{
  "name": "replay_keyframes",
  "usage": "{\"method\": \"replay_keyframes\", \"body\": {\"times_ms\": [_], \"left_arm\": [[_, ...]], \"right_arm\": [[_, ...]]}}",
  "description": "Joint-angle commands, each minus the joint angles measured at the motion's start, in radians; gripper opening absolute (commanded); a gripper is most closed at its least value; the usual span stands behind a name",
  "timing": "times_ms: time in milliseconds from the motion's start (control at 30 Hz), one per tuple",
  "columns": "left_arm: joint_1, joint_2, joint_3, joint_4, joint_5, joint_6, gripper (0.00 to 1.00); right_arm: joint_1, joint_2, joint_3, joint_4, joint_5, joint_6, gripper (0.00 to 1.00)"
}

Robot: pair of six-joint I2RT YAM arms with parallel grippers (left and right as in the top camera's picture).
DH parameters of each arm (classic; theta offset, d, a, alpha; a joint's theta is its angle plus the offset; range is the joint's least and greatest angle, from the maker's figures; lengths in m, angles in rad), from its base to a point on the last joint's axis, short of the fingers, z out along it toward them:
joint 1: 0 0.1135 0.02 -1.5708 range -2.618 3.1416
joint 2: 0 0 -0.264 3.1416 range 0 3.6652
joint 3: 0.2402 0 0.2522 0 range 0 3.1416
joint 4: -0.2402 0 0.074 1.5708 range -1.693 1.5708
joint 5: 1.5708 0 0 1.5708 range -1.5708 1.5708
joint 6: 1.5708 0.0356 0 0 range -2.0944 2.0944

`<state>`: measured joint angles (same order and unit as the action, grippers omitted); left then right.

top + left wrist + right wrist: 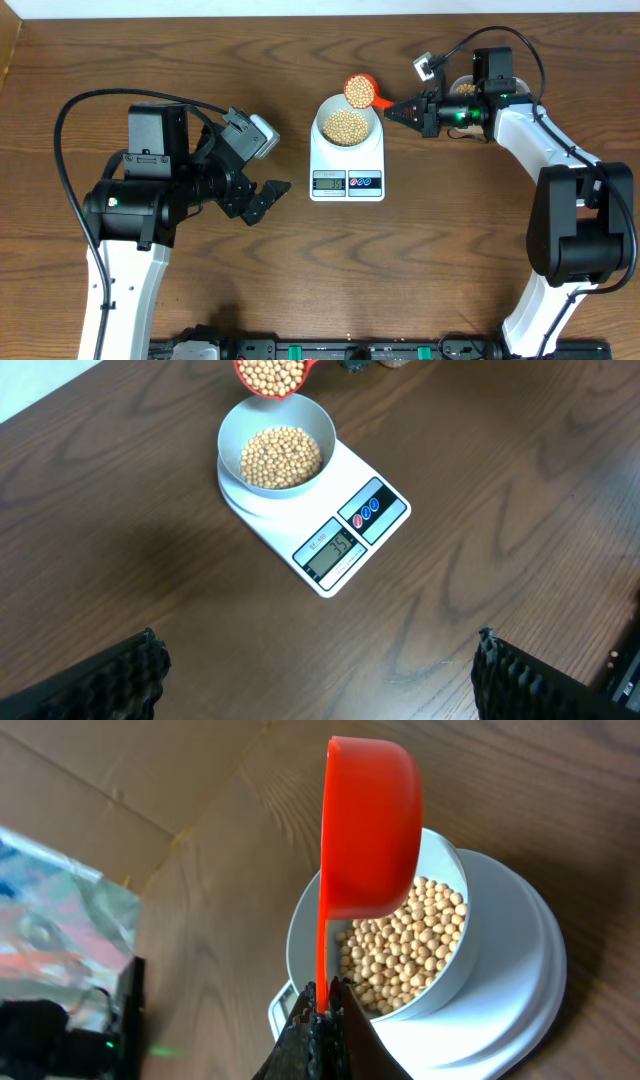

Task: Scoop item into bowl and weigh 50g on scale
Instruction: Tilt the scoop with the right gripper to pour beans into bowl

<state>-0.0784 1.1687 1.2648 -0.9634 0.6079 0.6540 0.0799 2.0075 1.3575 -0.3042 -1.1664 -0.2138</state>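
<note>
Status: white flat digital kitchen scale (347,160) sits mid-counter (200,60), display edge at 6 o'clock. The small round pale blue-white bowl (345,125) is on its platform. The bowl is roughly half full of small tan-yellow round beans (282,455).

Right gripper (392,109): fingers (318,1030) clamped tight on the thin handle of the orange-red plastic scoop (370,820). The scoop hangs over the bowl rim at about 1 o'clock, with a load of beans in it per the left wrist view. On the right wrist cam it looks rolled on its side. I see nothing falling right now.

Left gripper (268,197): fingers spread wide, holding nothing, parked at the scale's 8 o'clock, well apart from it.

The display (333,547) is lit. It looks like thirty-something, but the digits are too small for me to trust.

My read on progress: bowl placed, scale on, most of the beans in. Left to do is trickling this scoop in slowly and stopping at 50. Dumping the whole scoop likely overshoots, so I'd tip gently.
</note>
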Motion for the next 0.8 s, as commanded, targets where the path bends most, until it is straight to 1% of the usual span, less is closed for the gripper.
{"method": "replay_keyframes", "body": {"times_ms": [0, 133, 267, 433, 767], "left_arm": [[0.006, -0.005, 0.029, 0.000, 0.021, -0.005, 0.99], [0.006, -0.005, 0.029, 0.000, 0.021, -0.005, 0.99], [0.006, -0.005, 0.029, 0.000, 0.021, -0.005, 0.99], [0.006, -0.005, 0.029, 0.000, 0.021, -0.005, 0.99], [0.006, -0.005, 0.029, 0.000, 0.021, -0.005, 0.99]], "right_arm": [[0.007, 0.014, 0.002, -0.002, -0.013, -0.120, 0.01], [0.007, 0.014, 0.002, -0.003, -0.008, -0.159, 0.01], [0.011, 0.014, 0.002, -0.003, 0.073, -0.204, 0.01], [0.026, 0.014, 0.002, -0.002, 0.087, -0.241, 0.01], [0.029, 0.014, 0.002, -0.002, 0.087, -0.241, 0.01]]}}
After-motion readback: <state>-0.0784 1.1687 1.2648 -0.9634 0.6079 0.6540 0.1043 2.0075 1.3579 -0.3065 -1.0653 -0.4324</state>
